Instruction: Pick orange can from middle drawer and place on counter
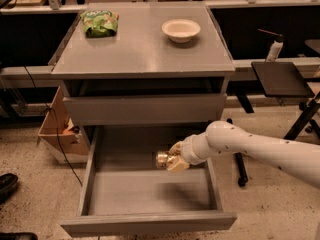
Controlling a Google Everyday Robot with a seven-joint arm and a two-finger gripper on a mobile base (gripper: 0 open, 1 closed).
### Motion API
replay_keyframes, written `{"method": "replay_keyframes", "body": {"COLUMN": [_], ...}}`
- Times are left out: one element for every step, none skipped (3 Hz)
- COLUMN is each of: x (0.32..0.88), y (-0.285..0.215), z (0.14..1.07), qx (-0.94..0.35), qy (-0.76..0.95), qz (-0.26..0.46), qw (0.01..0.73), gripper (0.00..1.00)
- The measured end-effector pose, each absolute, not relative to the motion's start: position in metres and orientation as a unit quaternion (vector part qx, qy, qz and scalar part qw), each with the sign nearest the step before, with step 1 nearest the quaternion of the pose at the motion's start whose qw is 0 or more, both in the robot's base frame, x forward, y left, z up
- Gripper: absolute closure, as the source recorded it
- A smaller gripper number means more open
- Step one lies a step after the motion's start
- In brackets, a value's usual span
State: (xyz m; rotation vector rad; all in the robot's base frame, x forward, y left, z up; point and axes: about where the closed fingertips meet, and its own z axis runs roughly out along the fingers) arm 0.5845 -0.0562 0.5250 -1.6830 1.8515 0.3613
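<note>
I have the gripper clamped around the orange can, over the right half of the pulled-out middle drawer, below the counter

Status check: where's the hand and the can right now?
Hand in middle drawer, shut on orange can. Can not yet on counter. On counter's far side: green bag, white bowl.

Single items and two drawers
One gripper is clasping one orange can at six o'clock over the middle drawer, one of two drawers showing; one bowl and one green bag are lying on one counter at twelve; one cardboard box is sitting at nine.
</note>
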Motion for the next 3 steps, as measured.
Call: {"method": "replay_keyframes", "body": {"x": [0.585,0.584,0.586], "y": [-0.086,-0.085,-0.091], "z": [0.575,0.574,0.608], "qx": [-0.630,-0.632,-0.639], "qy": [0.707,0.708,0.709], "qz": [0.102,0.101,0.075], "qw": [0.306,0.299,0.289], "gripper": [1.00,1.00,1.00]}}
